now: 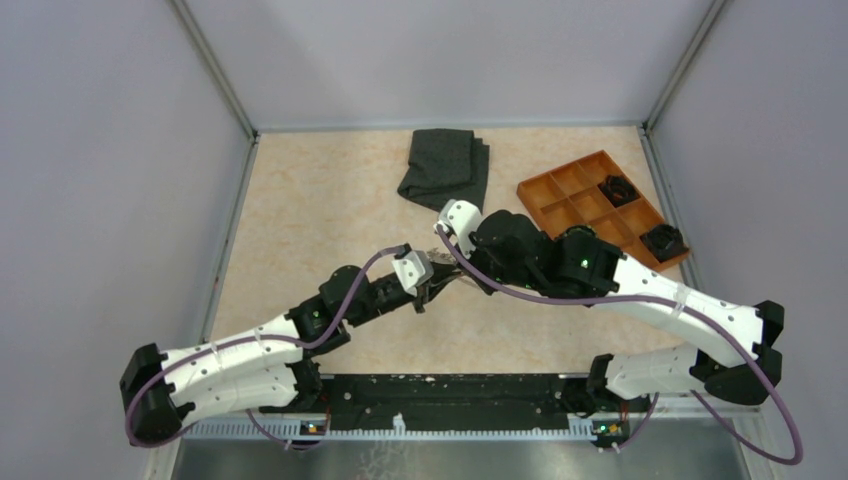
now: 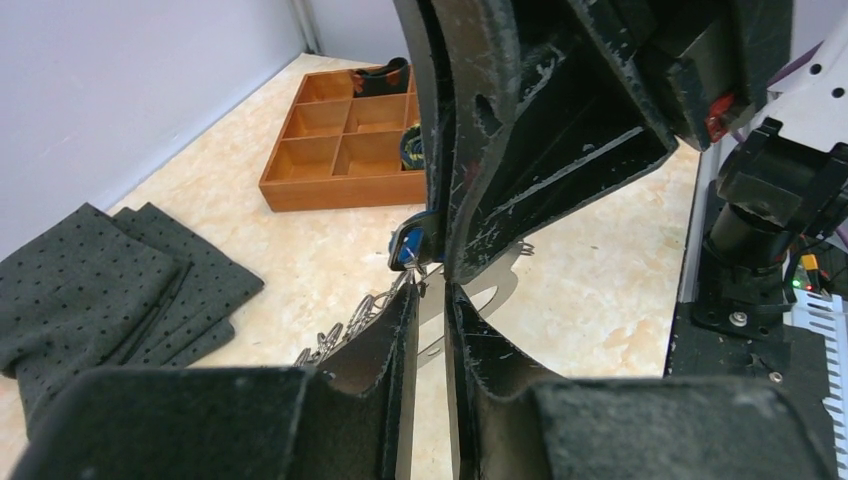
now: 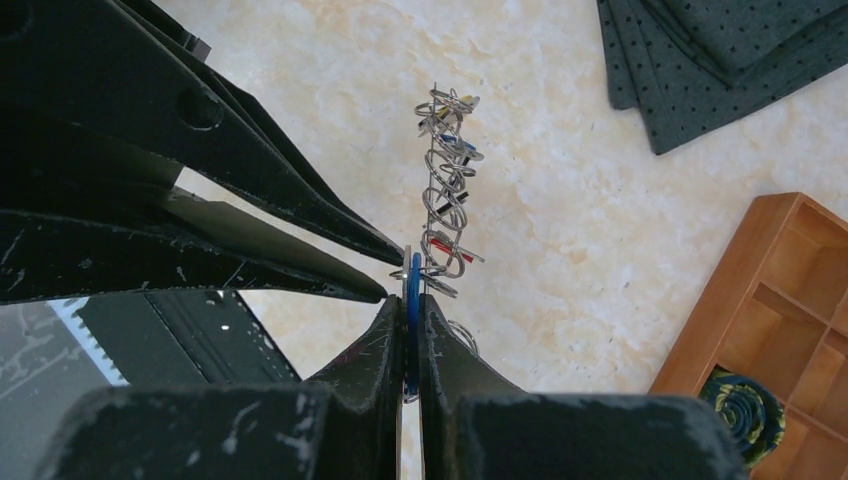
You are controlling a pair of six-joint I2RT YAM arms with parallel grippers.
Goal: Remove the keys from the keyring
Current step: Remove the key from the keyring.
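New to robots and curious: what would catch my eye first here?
In the middle, the right fingers pinch a blue key, the left fingers come to a point right beside it, and a chain of metal rings hangs off it. An orange tray sits far right, and a dark cloth lies at the far edge.

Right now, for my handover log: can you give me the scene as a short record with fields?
left gripper: jaws slightly apart right beside the blue key, holding nothing
right gripper: jaws shut on the blue key
chain of rings: leads off from the grip point, small coloured keys on it
cloth: folded, far side of the table
tray: far right, black clumps in two compartments
task status: keys not yet off
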